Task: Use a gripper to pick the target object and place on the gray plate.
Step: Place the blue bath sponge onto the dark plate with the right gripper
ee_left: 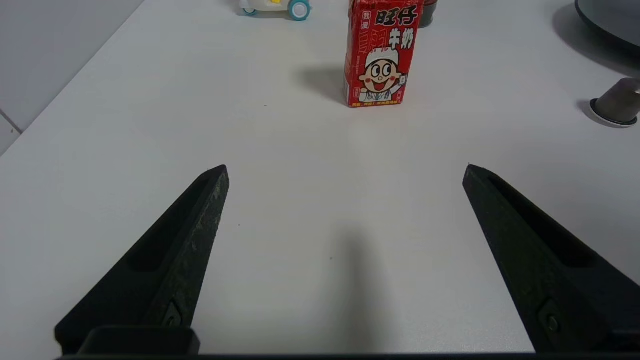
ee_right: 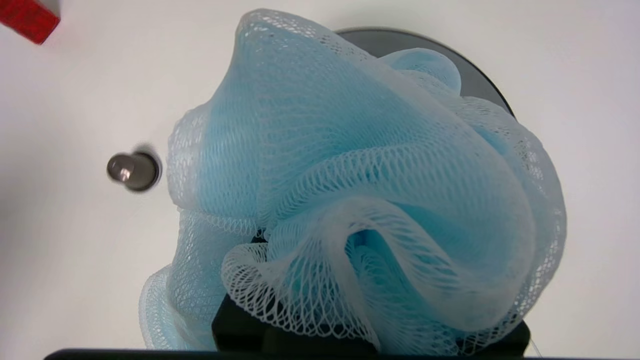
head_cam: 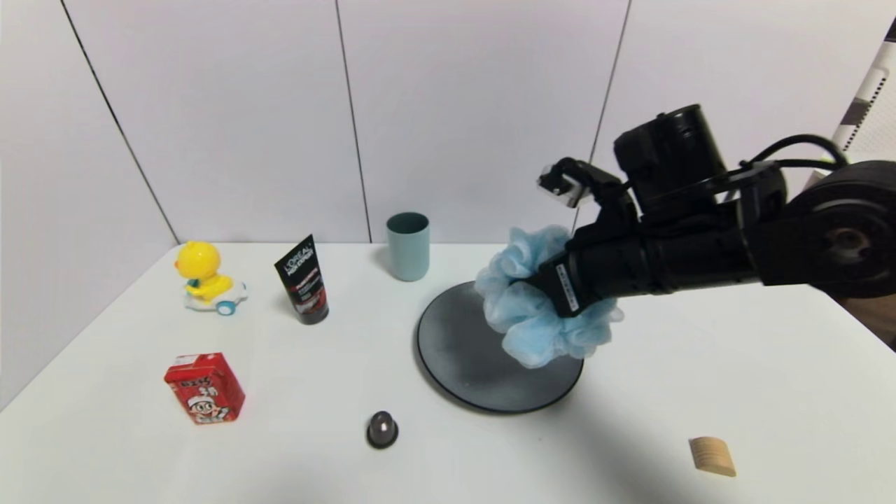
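Note:
My right gripper (head_cam: 549, 290) is shut on the fluffy light blue mesh bath pouf (head_cam: 532, 311) and holds it in the air over the right part of the round dark gray plate (head_cam: 462, 357). Its fingers are buried in the mesh. In the right wrist view the pouf (ee_right: 350, 165) fills most of the picture, with the plate's rim (ee_right: 480, 80) showing behind it. My left gripper (ee_left: 345, 167) is open and empty, low over the bare table near the front left; it does not show in the head view.
A teal cup (head_cam: 408, 245) stands behind the plate. A black tube (head_cam: 302, 280), a yellow duck toy (head_cam: 203, 280) and a red milk carton (head_cam: 204, 388) stand to the left. A dark capsule (head_cam: 382, 429) lies front centre and a wooden block (head_cam: 712, 456) front right.

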### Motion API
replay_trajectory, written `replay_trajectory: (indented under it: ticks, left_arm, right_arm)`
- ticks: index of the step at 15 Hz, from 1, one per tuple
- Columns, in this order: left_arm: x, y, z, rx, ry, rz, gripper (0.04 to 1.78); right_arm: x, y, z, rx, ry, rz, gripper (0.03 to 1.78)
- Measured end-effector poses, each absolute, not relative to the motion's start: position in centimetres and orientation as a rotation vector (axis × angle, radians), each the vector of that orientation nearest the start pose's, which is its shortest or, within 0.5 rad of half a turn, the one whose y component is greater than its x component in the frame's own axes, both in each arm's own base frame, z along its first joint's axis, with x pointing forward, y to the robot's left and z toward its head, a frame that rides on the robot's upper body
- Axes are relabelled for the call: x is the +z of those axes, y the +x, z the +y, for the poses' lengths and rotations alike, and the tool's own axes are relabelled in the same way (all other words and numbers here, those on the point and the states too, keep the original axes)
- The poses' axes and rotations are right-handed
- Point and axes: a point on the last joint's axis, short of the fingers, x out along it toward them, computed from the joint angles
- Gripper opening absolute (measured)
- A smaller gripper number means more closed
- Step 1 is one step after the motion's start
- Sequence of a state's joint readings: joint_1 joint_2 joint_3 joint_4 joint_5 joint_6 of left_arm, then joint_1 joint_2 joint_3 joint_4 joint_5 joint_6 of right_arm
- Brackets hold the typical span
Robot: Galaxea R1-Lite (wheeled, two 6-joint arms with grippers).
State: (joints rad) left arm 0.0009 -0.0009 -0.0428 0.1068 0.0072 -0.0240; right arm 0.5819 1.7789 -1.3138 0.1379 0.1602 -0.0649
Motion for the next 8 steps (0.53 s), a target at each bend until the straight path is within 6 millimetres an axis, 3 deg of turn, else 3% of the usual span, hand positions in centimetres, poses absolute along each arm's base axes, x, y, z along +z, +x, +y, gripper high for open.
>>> replay_trajectory:
  ticks: [5,7,8]
  left_arm:
    - [7.6,-2.6,0.0,0.009,-0.024,0.063,1.69]
    - [7.6,-2.6,0.0,0.008,-0.024,0.063,1.69]
    - [7.6,-2.6,0.0,0.008,-0.024,0.063,1.69]
  right_arm:
    - [18.3,30.7,20.7,0.752,-0.247,0.586,0.54]
    - [17.8,31.7,20.9,0.746,-0.244,0.551,0.54]
    - [17.6,31.9,20.9,0.742,-0.248,0.547,0.63]
